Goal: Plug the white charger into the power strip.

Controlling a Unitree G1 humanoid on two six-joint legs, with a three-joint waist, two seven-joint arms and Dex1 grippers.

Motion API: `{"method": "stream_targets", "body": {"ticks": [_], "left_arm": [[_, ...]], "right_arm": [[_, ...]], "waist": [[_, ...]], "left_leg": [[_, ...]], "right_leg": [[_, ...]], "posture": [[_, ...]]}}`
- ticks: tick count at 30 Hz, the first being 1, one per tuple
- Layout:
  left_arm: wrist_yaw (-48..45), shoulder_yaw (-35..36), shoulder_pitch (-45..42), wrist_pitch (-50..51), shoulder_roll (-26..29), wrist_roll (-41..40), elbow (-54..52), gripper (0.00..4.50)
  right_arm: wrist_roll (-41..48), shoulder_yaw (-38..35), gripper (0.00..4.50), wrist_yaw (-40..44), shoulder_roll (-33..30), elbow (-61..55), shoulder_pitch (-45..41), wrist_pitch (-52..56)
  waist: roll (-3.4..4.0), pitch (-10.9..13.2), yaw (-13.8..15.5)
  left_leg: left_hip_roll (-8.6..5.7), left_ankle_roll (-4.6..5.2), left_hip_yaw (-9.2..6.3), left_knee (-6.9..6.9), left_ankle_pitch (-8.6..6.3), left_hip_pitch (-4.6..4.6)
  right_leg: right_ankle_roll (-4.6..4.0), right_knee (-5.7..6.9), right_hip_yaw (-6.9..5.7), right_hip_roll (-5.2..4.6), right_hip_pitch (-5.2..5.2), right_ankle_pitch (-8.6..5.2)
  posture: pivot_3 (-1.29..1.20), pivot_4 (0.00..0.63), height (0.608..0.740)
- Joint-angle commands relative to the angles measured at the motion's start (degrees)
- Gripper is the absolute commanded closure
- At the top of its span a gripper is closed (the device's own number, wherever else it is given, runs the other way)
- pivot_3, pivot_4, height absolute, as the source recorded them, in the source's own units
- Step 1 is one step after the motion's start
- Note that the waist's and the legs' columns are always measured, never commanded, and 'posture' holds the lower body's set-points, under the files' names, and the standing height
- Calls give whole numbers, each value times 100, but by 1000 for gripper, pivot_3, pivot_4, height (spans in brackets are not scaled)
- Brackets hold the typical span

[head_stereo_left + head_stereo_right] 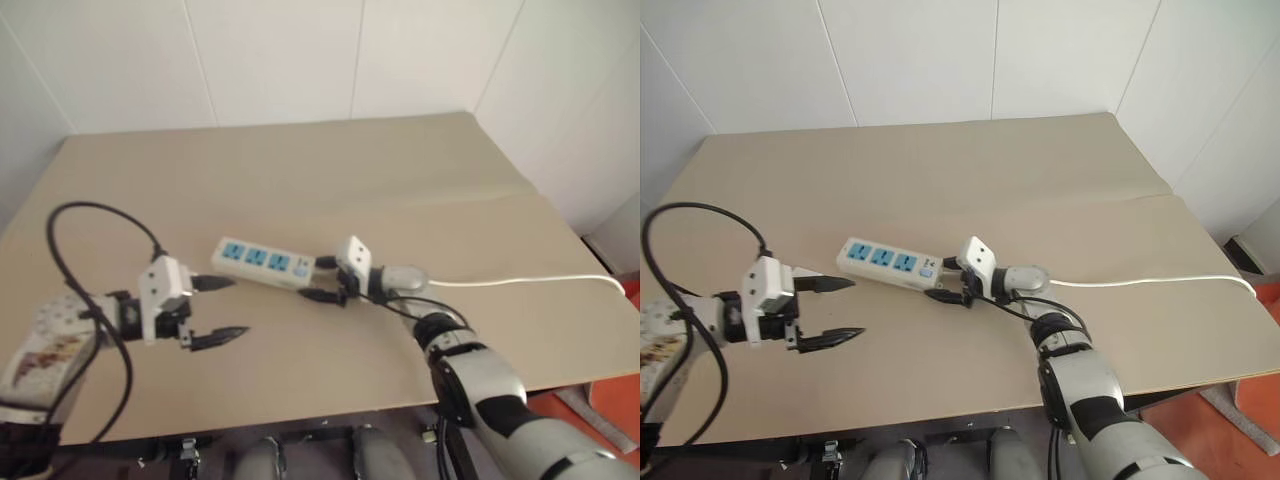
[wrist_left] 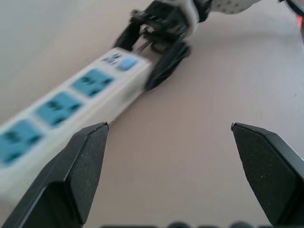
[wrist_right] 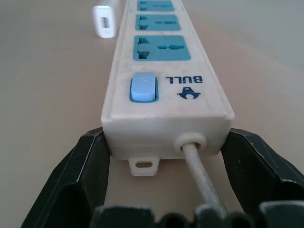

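Power strip (image 1: 262, 262) lies flat on the tan tabletop (image 1: 330, 170), three blue socket faces up, long axis running slightly diagonal. Switch end points toward the right tool (image 1: 325, 280); thin white cord (image 1: 520, 282) leaves that end and trails off across the tabletop toward the right edge. Right tool's black fingers (image 3: 78, 175) sit on either side of the strip's switch end, pressed against both side walls in the right wrist view, so it grasps the strip by that end. Blue rocker switch (image 3: 143, 87) and cord exit sit just ahead of the fingers. White charger (image 3: 104, 21) stands on the tabletop just beside the strip's far end, not plugged into any socket; contact with the strip cannot be told. Left tool (image 1: 222, 308) hovers near the strip's far end, jaws spread wide and released, nothing between them. Black cable (image 1: 75, 250) loops over the left arm.
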Motion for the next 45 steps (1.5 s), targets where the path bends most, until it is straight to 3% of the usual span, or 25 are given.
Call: {"method": "stream_targets", "body": {"ticks": [1,10,17,26,28,30,38,45], "left_arm": [[-166,81,-167,-253,105,64,255,0],[-362,-37,-409,-376,210,202,518,0],[-961,-233,-605,-985,764,712,1162,0],[-1043,-256,-843,-1135,648,717,1448,0],[-1070,-245,-816,-1110,638,685,1409,0],[-1081,-240,-822,-1106,637,686,1414,0],[-1097,-214,-787,-1140,676,738,1468,0],[-1101,-244,-828,-1126,641,721,1468,0]], "right_arm": [[115,122,1108,570,-179,-279,203,-191],[2,550,1108,1184,-513,-541,418,-429],[-111,819,1108,1375,-654,-474,365,-11],[62,727,1108,1138,-589,-501,337,191],[130,708,360,1270,-593,-455,292,369],[188,701,52,1427,-618,-460,263,505],[737,381,52,1618,-507,-809,353,658],[668,421,52,1316,-317,-665,331,523]], "waist": [[0,0,-6],[-2,-1,2],[-4,-2,48],[-5,-3,122],[-6,-4,122],[-6,-4,122],[-5,-3,125],[-5,-2,111]], "left_leg": [[1,0,0,0,0,2],[2,0,1,0,0,0],[1,0,1,0,0,6],[7,1,-2,-2,-1,35],[8,1,-1,-2,-1,36],[8,1,-1,-2,-1,39],[8,3,-3,-2,-2,33],[12,3,-1,-4,-2,33]], "right_leg": [[0,-1,-1,1,3,0],[0,-1,0,0,0,0],[0,-1,-1,1,4,0],[0,-36,-13,3,54,0],[0,-36,-14,3,55,0],[0,-35,-14,3,57,0],[0,-43,-16,2,57,0],[0,-42,-15,5,52,0]], "posture": [[0,150,740],[0,150,740],[0,150,740],[0,150,740],[0,150,740],[0,150,740],[0,150,740],[0,150,740]]}}
